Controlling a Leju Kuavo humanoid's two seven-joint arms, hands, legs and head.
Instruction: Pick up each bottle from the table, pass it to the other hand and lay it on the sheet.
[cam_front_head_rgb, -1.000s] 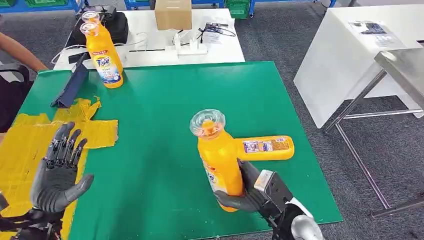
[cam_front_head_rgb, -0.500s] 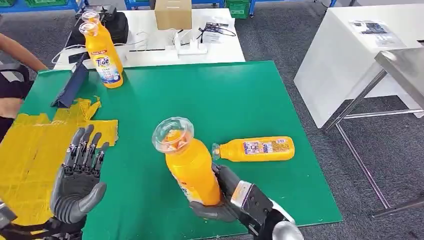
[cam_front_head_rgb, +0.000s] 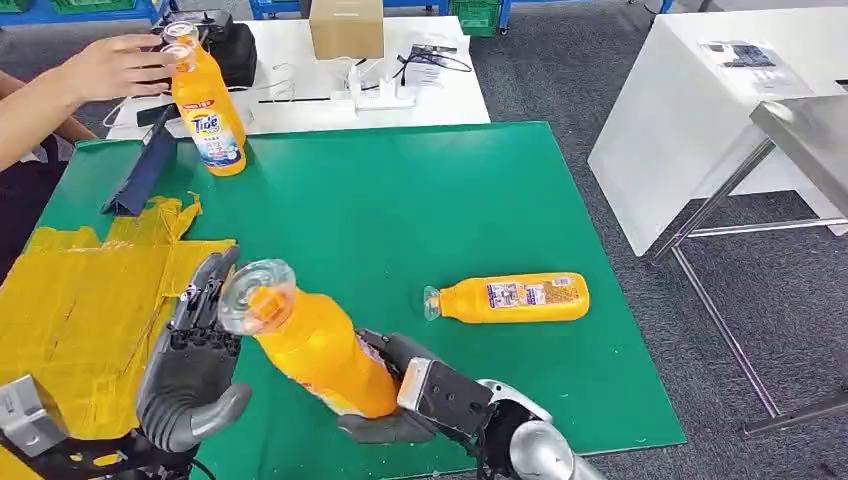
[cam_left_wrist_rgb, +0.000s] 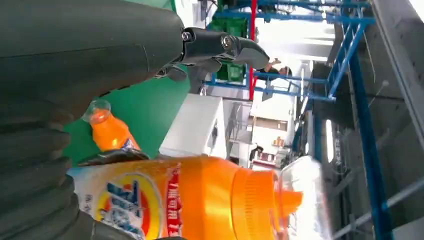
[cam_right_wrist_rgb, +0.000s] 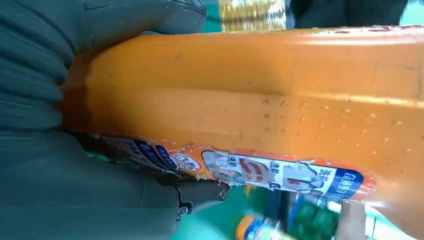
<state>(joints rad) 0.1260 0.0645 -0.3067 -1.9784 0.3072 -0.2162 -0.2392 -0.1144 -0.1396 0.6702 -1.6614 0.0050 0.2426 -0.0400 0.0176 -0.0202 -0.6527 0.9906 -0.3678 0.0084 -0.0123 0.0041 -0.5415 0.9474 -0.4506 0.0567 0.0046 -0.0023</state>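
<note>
Gripping glossy orange bottle (cam_front_head_rgb: 315, 350) (clear-capped)

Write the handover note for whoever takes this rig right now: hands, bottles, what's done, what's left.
Right hand grips the lower body of an orange bottle, tilted with its clear cap toward the left hand.
Left hand is open, fingers spread beside the cap, not holding it.
Another bottle lies on its side on the green table. Two upright bottles stand at the far left corner, where a person's hand reaches for them.
Yellow sheet has no bottle on it.
Done: first pickup. Left: finish the pass, lay it on the sheet, repeat for the others.
</note>
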